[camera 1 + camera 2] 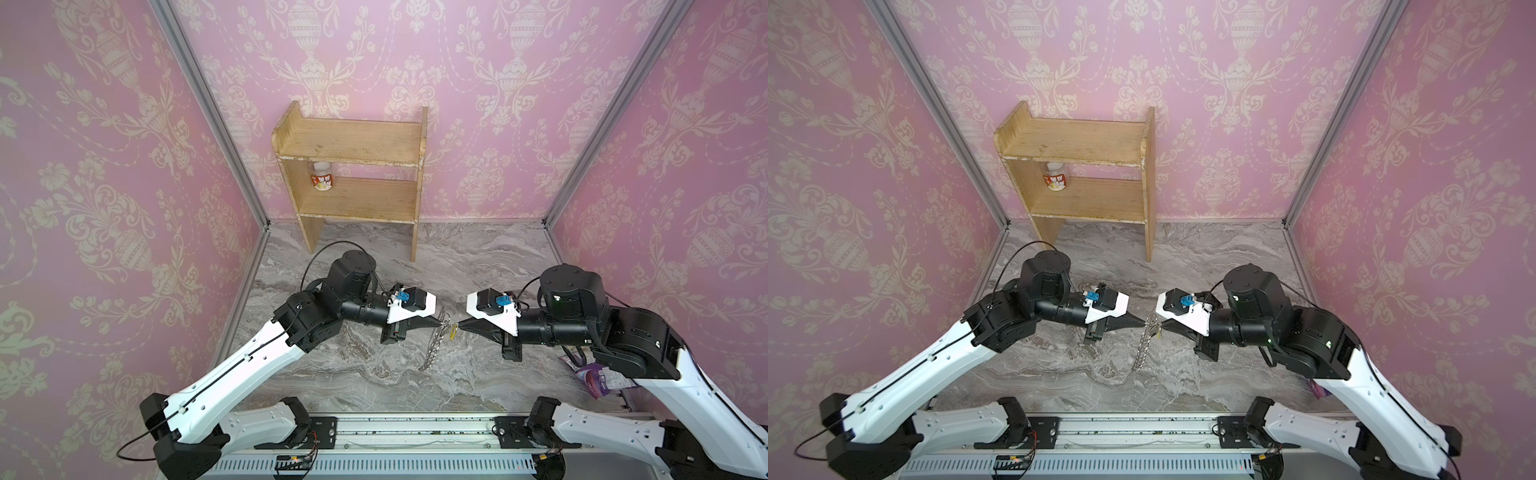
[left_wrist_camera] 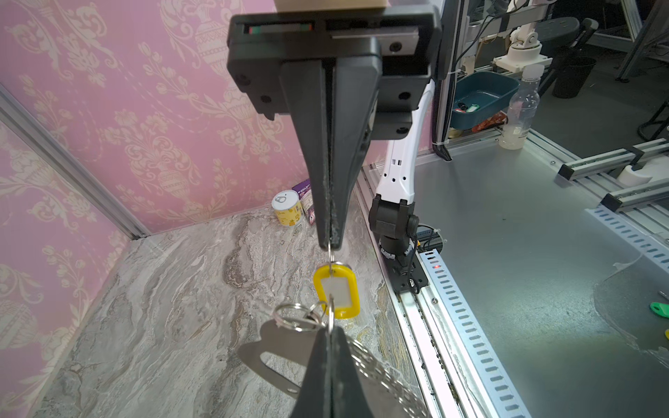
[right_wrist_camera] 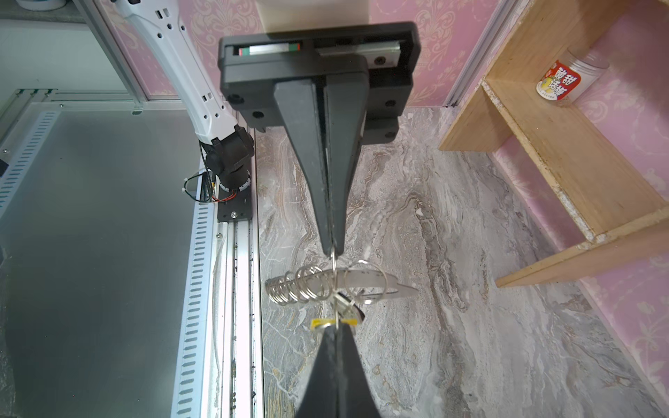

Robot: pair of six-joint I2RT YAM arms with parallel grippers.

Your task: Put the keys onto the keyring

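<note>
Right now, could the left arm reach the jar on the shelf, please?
Probably not yet: the way to the jar looks clear, but the left gripper is shut on the keyring.

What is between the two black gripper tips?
The yellow plastic key tag and split rings of the flat grey keyring plate span the gap from left gripper to right gripper, clearest in the left wrist view.
</note>
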